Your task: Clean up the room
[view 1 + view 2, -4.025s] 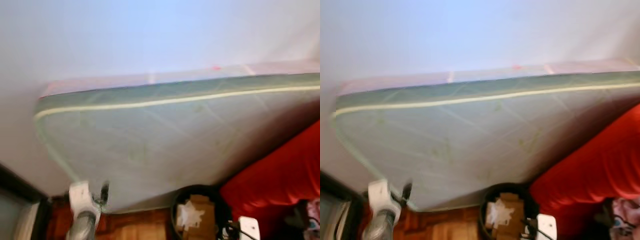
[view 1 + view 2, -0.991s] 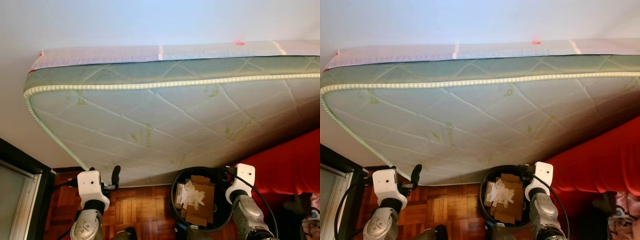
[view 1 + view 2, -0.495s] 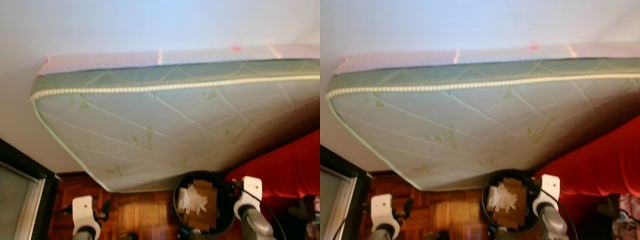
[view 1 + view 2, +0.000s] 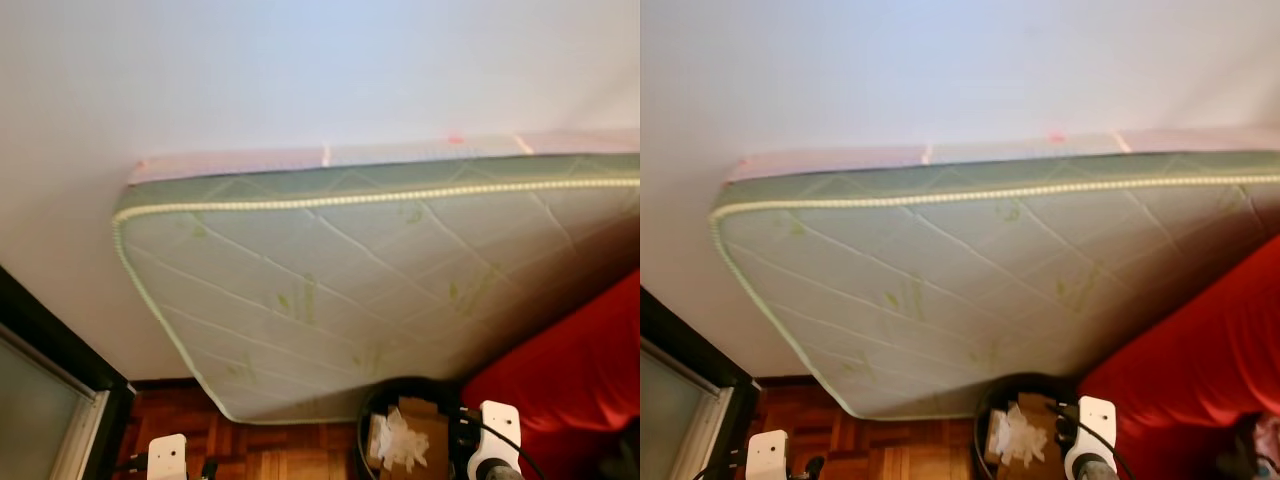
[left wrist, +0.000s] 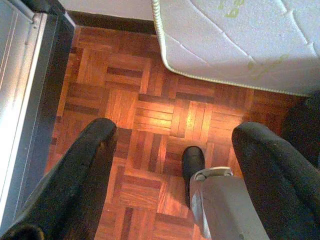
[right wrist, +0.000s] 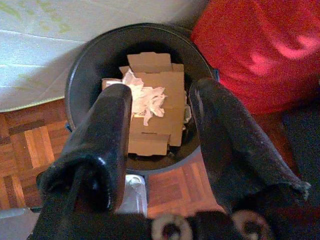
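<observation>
A black round bin [image 4: 372, 410] stands on the parquet below a leaning mattress, holding flattened cardboard [image 6: 155, 125] and crumpled white paper [image 6: 145, 95]. My right gripper [image 6: 161, 92] hangs open right above the bin's mouth [image 6: 80, 60], with nothing between its fingers; its white wrist block [image 4: 497, 425] shows beside the bin. My left gripper [image 5: 175, 130] is open and empty over bare parquet floor [image 5: 150, 110], its wrist block [image 4: 167, 458] low at the left.
A green-and-white quilted mattress [image 4: 380, 280] leans on the white wall, its lower corner [image 5: 225, 45] close to the floor. Red fabric [image 4: 570, 400] lies right of the bin. A dark-framed door or window [image 4: 50, 400] is on the left. My own foot [image 5: 192, 160] is below the left gripper.
The head camera has tilted up and turned, so the mattress sits lower and further right in the picture. Both wrists show lower at the frame's bottom edge. Bin contents look unchanged.
</observation>
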Tool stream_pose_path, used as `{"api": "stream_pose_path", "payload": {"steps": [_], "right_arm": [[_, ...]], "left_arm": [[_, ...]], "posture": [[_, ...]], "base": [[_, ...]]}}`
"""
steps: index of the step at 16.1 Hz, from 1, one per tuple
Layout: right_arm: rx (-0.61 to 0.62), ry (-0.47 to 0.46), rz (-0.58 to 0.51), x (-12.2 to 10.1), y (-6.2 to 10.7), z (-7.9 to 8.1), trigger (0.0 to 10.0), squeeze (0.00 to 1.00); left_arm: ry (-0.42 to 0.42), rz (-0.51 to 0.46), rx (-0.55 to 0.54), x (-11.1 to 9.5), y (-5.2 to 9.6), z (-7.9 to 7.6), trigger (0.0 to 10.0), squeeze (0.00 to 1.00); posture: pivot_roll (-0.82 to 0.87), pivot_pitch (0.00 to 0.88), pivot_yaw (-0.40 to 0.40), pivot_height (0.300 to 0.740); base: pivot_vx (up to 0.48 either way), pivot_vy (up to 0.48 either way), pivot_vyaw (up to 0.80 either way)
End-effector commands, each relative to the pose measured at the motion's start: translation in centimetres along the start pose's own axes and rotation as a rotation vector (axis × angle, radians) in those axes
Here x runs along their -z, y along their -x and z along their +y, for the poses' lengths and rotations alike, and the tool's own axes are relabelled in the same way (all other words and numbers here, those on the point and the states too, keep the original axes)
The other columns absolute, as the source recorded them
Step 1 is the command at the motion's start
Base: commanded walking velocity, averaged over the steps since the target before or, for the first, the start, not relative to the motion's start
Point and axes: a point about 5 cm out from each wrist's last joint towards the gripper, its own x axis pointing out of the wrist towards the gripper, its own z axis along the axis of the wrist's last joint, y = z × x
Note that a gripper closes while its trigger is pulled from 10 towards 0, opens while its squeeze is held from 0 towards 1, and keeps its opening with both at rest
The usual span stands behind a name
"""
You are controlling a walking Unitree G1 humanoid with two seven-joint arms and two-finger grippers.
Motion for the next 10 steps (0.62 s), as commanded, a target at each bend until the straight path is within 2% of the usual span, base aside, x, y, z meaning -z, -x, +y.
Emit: {"api": "stream_pose_path", "payload": {"steps": [1,4,5,10], "right_arm": [[-0.007,0.025,0.046,1.1,0.3,-0.1,10.0,0.00],[-0.058,0.100,0.097,2.3,0.7,-0.3,10.0,0.00],[-0.049,0.098,0.108,2.4,0.8,-0.9,10.0,0.00],[-0.043,0.115,0.112,2.4,0.9,-1.7,10.0,0.00]], "left_arm": [[-0.002,0.021,-0.002,0.6,0.2,0.2,10.0,0.00],[-0.001,0.051,-0.002,1.4,0.4,0.3,10.0,0.00],[-0.001,0.064,0.000,1.7,0.5,0.3,10.0,0.00],[-0.005,0.096,0.006,2.3,0.6,0.2,10.0,0.00]], "posture": [[-0.02,0.008,0.007,0.740],[-0.02,0.004,0.003,0.740],[-0.02,0.004,0.003,0.740],[-0.02,0.035,-0.002,0.740]], "base": [[0.000,0.000,0.00],[0.000,0.000,0.00],[0.000,0.000,0.00],[0.000,0.000,0.00]]}}
